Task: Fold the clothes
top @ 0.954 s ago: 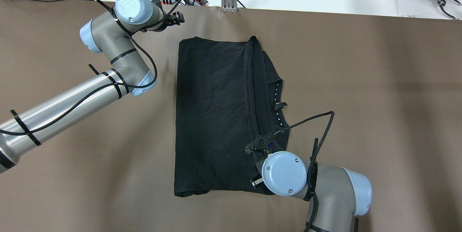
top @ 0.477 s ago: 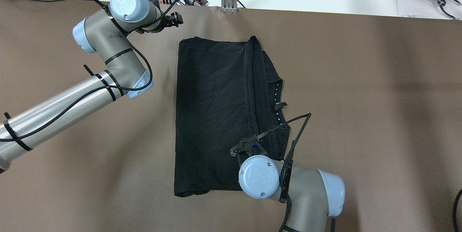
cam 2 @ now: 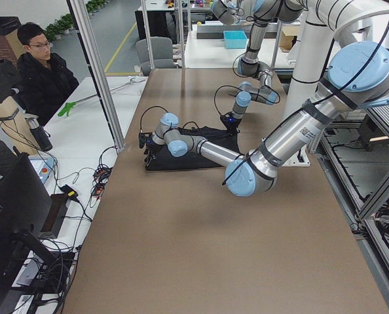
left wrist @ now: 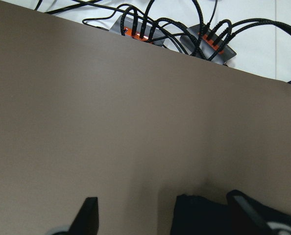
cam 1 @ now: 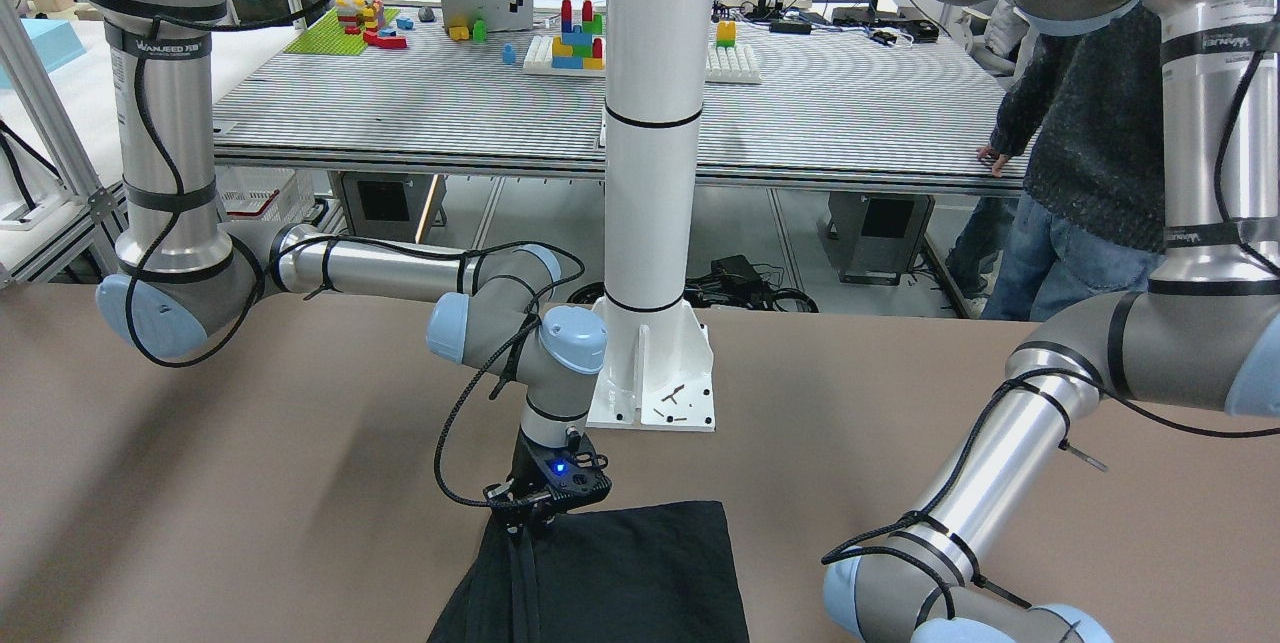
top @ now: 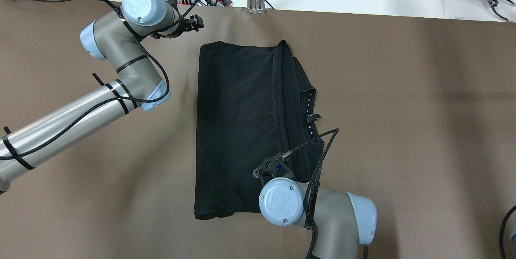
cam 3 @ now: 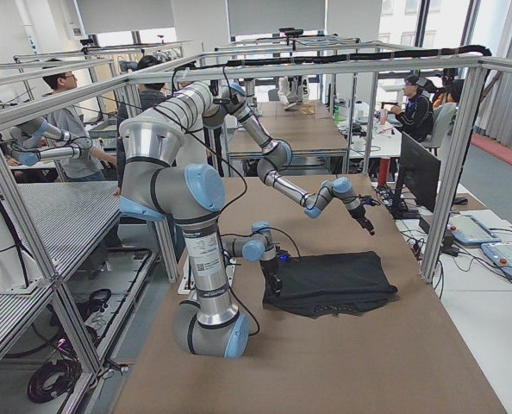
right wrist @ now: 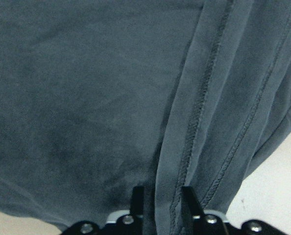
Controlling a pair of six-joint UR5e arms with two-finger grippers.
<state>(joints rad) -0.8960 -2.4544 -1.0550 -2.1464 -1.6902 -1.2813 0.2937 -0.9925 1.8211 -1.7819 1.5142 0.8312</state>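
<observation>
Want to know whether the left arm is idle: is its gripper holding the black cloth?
No, the left gripper is open over the brown table, with nothing clamped in it.

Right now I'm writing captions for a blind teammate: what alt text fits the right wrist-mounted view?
The right gripper is closing around a raised, stitched hem fold of the black cloth at the bottom centre, one finger on each side. The cloth fills nearly the whole frame; pale table shows only at the bottom corners.
</observation>
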